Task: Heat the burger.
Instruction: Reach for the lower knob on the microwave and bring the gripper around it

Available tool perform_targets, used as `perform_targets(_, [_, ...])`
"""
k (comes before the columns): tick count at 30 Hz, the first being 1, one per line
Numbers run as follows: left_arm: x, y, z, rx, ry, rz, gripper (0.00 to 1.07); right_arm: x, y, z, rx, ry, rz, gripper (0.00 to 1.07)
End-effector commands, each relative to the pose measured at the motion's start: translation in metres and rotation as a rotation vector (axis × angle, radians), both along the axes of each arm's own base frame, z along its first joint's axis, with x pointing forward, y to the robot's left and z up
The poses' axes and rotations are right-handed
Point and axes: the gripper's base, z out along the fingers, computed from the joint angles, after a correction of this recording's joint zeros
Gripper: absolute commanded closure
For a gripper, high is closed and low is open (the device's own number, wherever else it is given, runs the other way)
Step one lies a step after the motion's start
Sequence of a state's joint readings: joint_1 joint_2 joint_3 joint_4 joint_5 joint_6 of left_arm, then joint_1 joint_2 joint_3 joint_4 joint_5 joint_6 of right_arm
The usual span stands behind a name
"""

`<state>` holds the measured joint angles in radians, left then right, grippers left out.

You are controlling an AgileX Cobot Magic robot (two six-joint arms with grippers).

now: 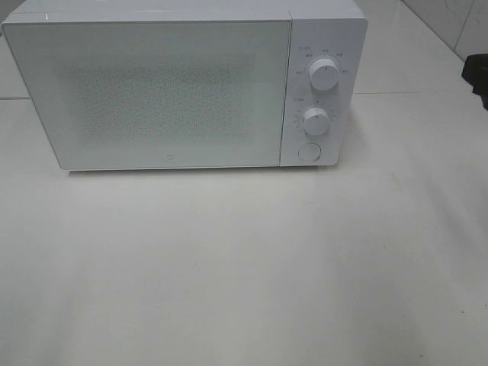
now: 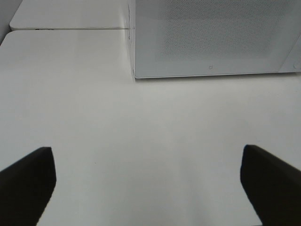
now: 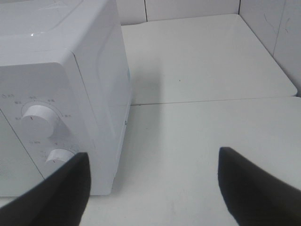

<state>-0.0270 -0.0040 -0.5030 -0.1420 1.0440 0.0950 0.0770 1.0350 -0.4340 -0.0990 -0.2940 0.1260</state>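
The burger is out of view in all three views. A white microwave (image 1: 152,91) stands at the back of the table with its frosted door shut. In the left wrist view my left gripper (image 2: 146,153) is open over bare table, a good way in front of the microwave's (image 2: 211,37) door, with nothing between its fingers. In the right wrist view my right gripper (image 3: 153,155) is open beside the microwave's (image 3: 61,94) control panel, apart from it and empty.
The control panel carries an upper knob (image 1: 324,74), a lower knob (image 1: 316,120) and a round button (image 1: 309,151). A dark object (image 1: 476,76) shows at the right edge. The white table (image 1: 244,267) stretches in front; tiled walls (image 3: 282,28) rise behind.
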Motion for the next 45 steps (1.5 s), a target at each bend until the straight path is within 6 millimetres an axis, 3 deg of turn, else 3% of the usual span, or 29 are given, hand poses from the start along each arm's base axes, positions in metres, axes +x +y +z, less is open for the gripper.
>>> perform_targets(1, [-0.003, 0.000, 0.000, -0.002, -0.030, 0.001, 0.06, 0.003, -0.001, -0.009, -0.011, -0.035, 0.001, 0.37])
perform_targets(9, [-0.003, 0.000, 0.000, -0.002, -0.030, 0.001, 0.06, 0.006, -0.004, -0.045, 0.005, -0.021, -0.055, 0.37])
perform_targets(16, [-0.003, 0.000, 0.000, -0.002, -0.030, 0.001, 0.06, 0.000, 0.015, -0.067, -0.043, -0.084, -0.049, 0.37])
perform_targets(24, [-0.003, 0.000, 0.000, -0.002, -0.030, 0.001, 0.06, -0.005, 0.046, -0.077, -0.100, -0.126, -0.042, 0.37])
perform_targets(36, [-0.003, 0.000, 0.000, -0.002, -0.030, 0.001, 0.06, -0.016, 0.076, -0.094, -0.133, -0.137, -0.050, 0.37])
perform_targets(45, [-0.003, 0.000, 0.000, -0.002, -0.030, 0.001, 0.06, 0.001, 0.103, -0.103, -0.137, -0.121, -0.035, 0.37])
